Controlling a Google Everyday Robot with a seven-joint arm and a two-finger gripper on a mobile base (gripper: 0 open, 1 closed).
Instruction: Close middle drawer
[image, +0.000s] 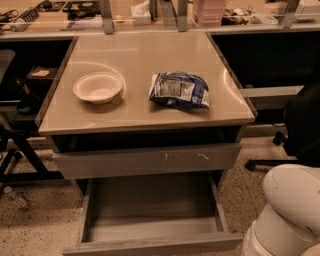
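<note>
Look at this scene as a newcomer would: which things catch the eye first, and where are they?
The middle drawer gapes open and empty at the bottom, pulled out beneath the scratched drawer front. On the tabletop above sit a white bowl, left, and a blue snack bag, right of it. The robot's white arm fills the lower right corner; its tool is out of view.

Dim amber light, soft glare on the tabletop (145, 50), the middle drawer (150, 215) shadowed inside.
</note>
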